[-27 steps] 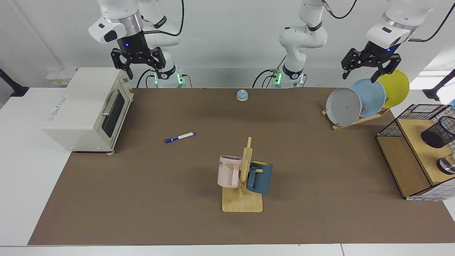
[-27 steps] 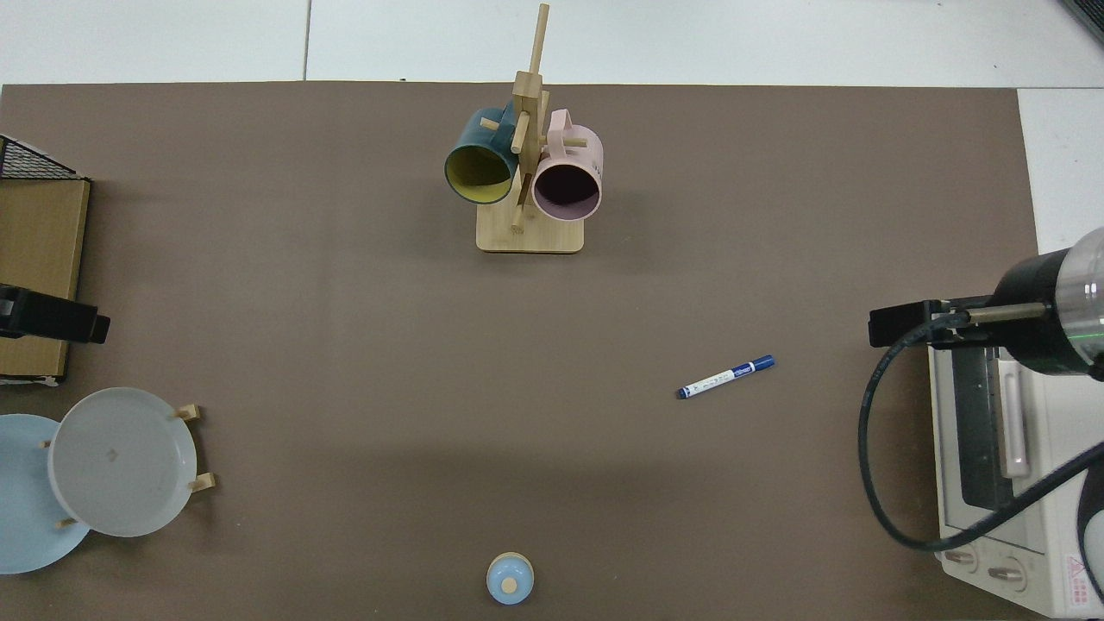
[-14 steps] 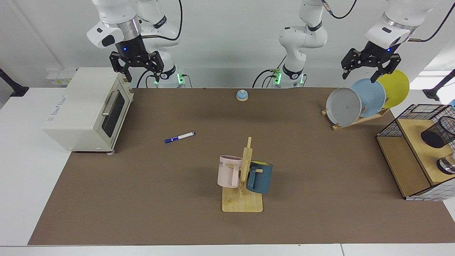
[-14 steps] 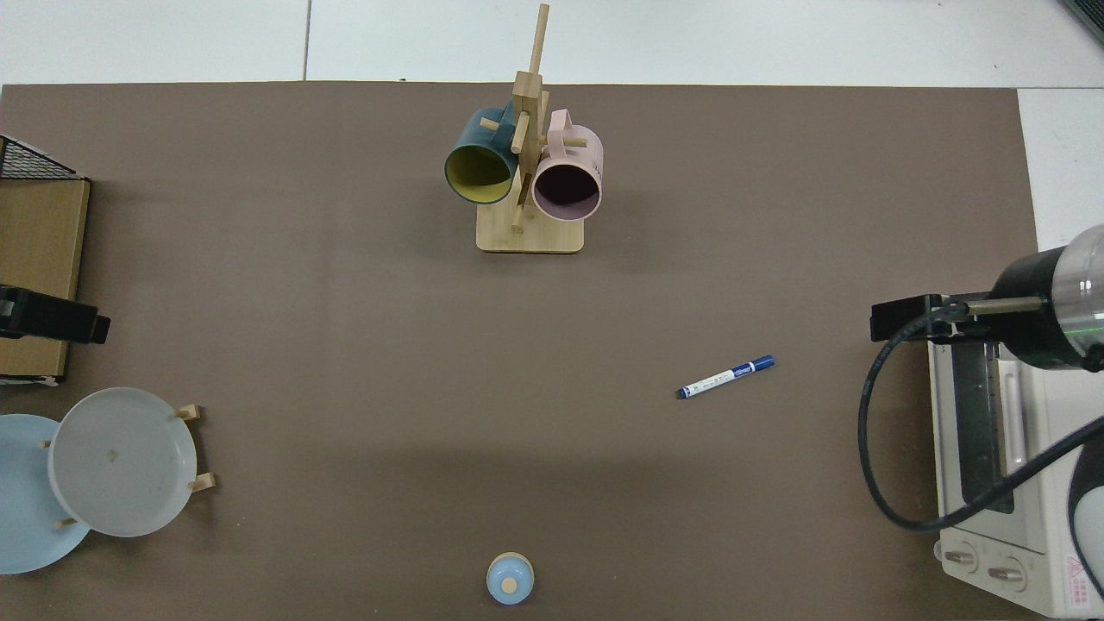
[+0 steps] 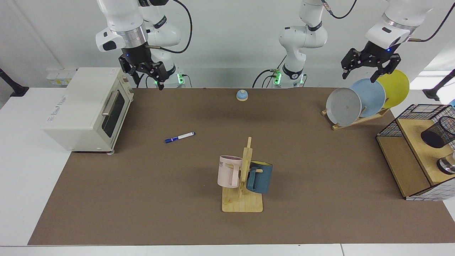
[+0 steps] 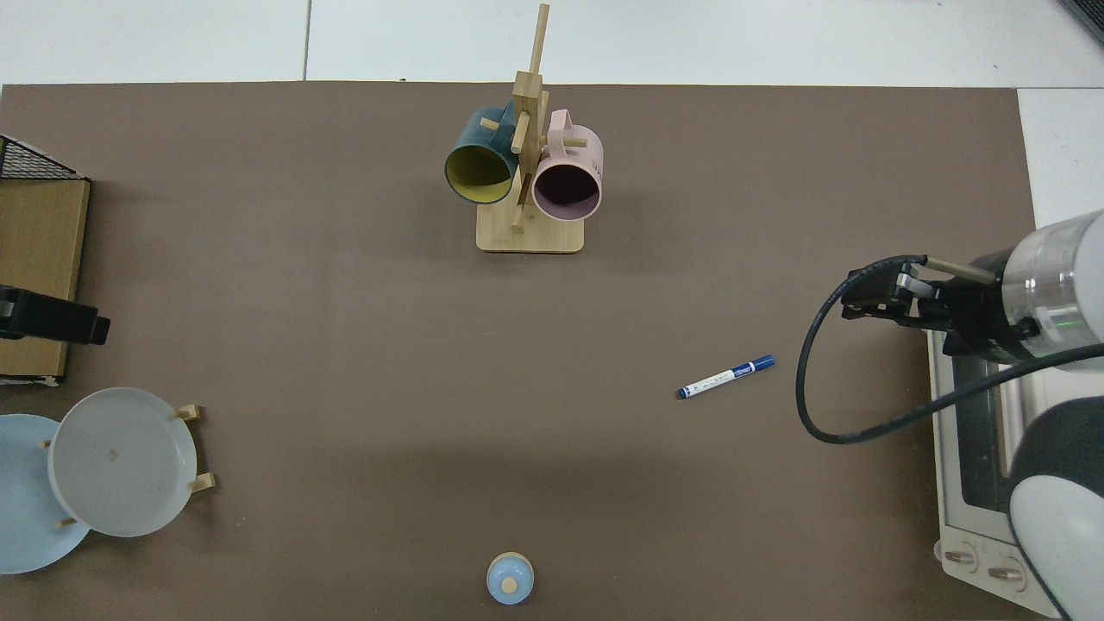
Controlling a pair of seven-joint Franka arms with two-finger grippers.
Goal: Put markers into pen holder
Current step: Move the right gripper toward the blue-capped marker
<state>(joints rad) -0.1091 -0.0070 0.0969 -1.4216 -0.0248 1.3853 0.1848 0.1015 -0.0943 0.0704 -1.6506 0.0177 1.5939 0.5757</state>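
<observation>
Right gripper, fingers spread and empty, still hangs above the toaster oven at upper left, likely starting for the marker, which lies flat left of centre. Left gripper waits open above the plates. Pen holder sits far right.

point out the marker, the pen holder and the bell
marker (image 5: 180,137), facing view, middle of the white barrel
pen holder (image 5: 436,136), facing view, black mesh side wall
bell (image 6: 510,578), top view, blue dome
</observation>
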